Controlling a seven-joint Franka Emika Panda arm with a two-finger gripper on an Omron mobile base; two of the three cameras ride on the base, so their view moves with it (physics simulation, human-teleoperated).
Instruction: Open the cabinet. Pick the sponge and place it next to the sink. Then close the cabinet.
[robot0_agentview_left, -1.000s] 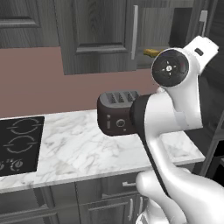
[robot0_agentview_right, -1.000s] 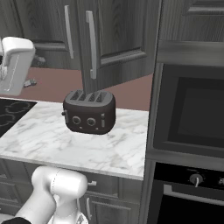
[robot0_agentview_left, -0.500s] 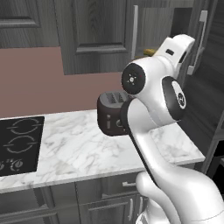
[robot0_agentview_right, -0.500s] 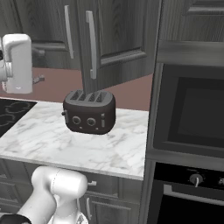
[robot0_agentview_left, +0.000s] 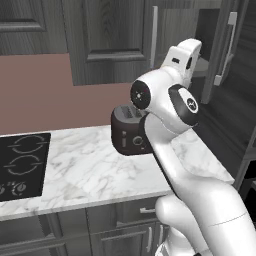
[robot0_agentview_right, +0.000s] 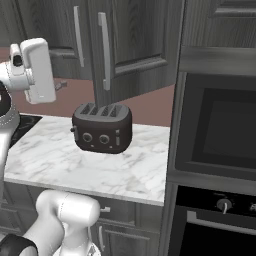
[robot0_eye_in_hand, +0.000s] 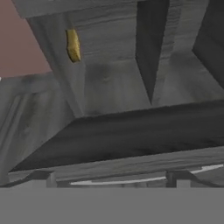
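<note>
Jaws spread wide, nothing held; the sponge (robot0_eye_in_hand: 73, 45) sits deep in the cabinet (robot0_eye_in_hand: 131, 78) — that open door (robot0_agentview_right: 135, 45) could snag the arm.

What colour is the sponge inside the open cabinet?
Yellowish-olive; the sponge shows best in the hand view, inside the dark grey cabinet.

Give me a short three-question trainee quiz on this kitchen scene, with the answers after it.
1. True or false: the sponge lies on the counter.
2. What stands on the counter? A) kettle B) toaster C) pot
3. Fill in: the door of the cabinet is ___.

Key: 1 false, the sponge is inside the cabinet; 2 B; 3 open.
</note>
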